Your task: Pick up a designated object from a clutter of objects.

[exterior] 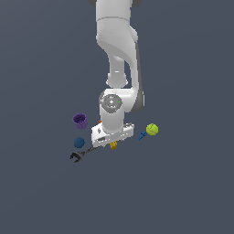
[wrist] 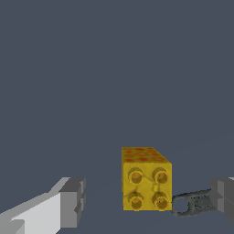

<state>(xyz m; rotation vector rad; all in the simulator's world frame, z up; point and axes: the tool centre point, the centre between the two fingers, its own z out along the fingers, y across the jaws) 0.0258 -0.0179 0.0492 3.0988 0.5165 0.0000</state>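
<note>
The claw [wrist: 146, 201] is seen spread wide, with nothing held; one finger [wrist: 68, 201] stands to one side of the yellow studded block [wrist: 146, 180] and the other finger to the far side, neither touching it. The block rests on the bench [wrist: 114, 68], between the open fingers. Closure is judged best made once the fingers are centred on the block's flat faces, clear of the dark wrench [wrist: 192, 203], whose ring end lies just beside the block. The studs and the wrench's closeness are shown in the wrist view only. In the exterior view alone are shown the purple cup [exterior: 80, 120], blue ball [exterior: 79, 142] and yellow-green ball [exterior: 152, 130], all well outside the claw.
</note>
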